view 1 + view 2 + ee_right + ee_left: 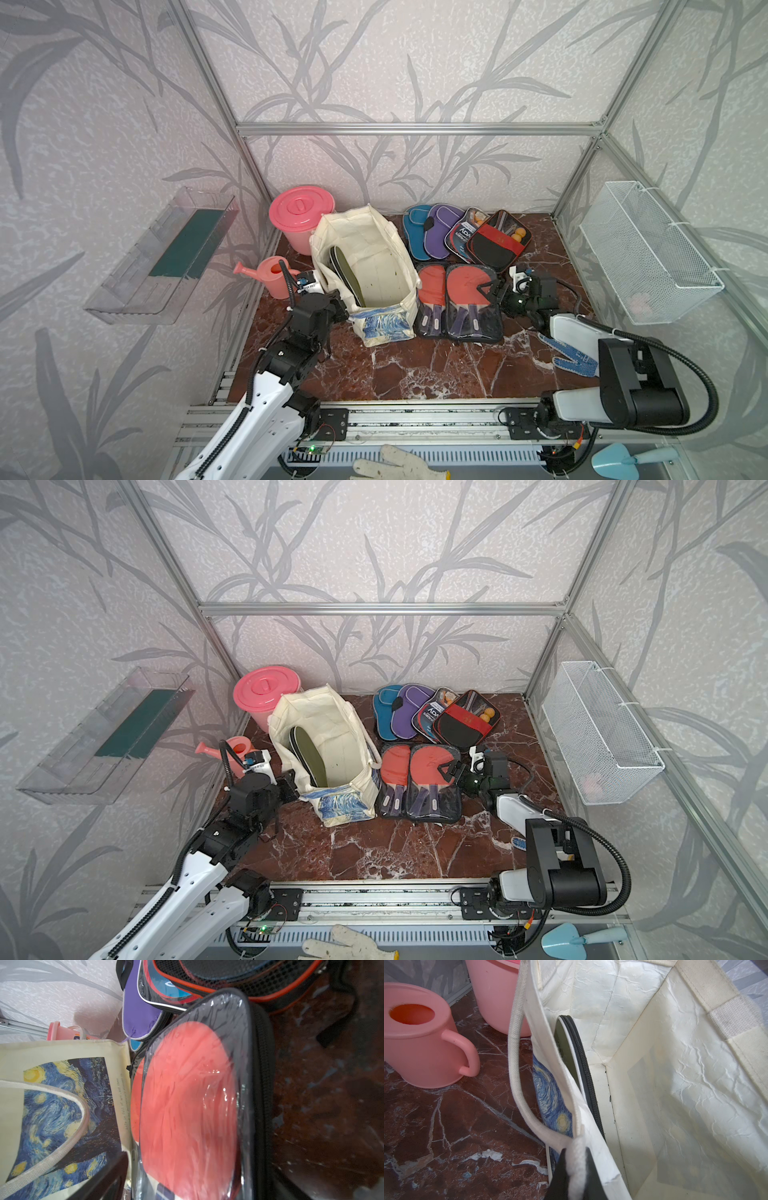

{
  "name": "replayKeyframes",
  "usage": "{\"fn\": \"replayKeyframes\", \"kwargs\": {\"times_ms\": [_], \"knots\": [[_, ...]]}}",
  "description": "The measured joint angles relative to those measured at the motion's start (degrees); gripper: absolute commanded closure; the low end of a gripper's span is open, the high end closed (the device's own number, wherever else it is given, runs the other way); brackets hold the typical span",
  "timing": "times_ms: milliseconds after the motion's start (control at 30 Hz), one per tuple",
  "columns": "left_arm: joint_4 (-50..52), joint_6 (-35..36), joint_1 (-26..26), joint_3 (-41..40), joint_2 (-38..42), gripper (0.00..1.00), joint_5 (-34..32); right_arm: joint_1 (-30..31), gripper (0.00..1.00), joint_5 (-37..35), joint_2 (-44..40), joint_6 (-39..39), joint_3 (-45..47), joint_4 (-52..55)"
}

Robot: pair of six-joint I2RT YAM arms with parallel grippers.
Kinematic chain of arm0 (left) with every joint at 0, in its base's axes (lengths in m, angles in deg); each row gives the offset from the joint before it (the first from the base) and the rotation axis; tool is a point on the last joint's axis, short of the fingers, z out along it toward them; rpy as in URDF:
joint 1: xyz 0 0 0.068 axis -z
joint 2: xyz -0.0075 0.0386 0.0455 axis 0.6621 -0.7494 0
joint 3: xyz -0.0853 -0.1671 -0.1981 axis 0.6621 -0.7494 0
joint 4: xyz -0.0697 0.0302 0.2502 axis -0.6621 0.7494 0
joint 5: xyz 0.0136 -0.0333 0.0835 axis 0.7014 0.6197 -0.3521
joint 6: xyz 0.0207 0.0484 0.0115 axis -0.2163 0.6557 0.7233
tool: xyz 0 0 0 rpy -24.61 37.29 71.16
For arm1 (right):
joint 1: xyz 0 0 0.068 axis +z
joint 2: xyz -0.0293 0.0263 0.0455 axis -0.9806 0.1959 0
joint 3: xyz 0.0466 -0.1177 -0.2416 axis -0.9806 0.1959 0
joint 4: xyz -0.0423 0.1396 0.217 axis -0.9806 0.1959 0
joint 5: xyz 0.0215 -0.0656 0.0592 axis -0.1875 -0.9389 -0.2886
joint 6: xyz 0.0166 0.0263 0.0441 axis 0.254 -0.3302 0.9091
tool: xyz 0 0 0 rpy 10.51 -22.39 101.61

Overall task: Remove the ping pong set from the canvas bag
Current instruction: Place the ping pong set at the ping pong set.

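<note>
**Ana:** How many cases do you count?

**Ben:** Seven. Six lie on the table. The teal case, purple case, navy case and black-red case overlap in a fan by the back wall. Two clear cases lie side by side just beside the canvas bag, each showing a red paddle. The seventh, the olive case, stands on edge inside the bag, along the wall nearest the left arm.

**Ana:** And the rest?

**Ben:** One bag with two white rope handles, one lidded pink bucket and one pink watering can.

**Ana:** The jaws?

**Ben:** The left jaws are pressed together on the bag's near corner, pinching the rim and a rope handle. The right jaws stand spread above the clear case farther from the bag, holding nothing.

**Ana:** What can't you make out?

**Ben:** The purple case covers part of the teal one, and the black-red case covers part of the navy one. I can't count the orange balls for sure. In the left wrist view, the bag's wall hides most of the olive case's face. The right wrist view shows only two blurred dark fingers at its edges.
</note>
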Motion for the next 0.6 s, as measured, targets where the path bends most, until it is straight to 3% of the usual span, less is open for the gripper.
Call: {"fn": "replayKeyframes", "kwargs": {"times_ms": [333,600], "knots": [[-0.07,0.22,0.0,0.0,0.11,1.0,0.2,-0.04,0.02,-5.97,-2.25,-4.66,-0.22,8.37],[0.13,0.35,0.0,0.0,0.94,1.0,0.87,0.72,0.01,-9.75,-9.84,-7.15,-2.82,16.31]]}}
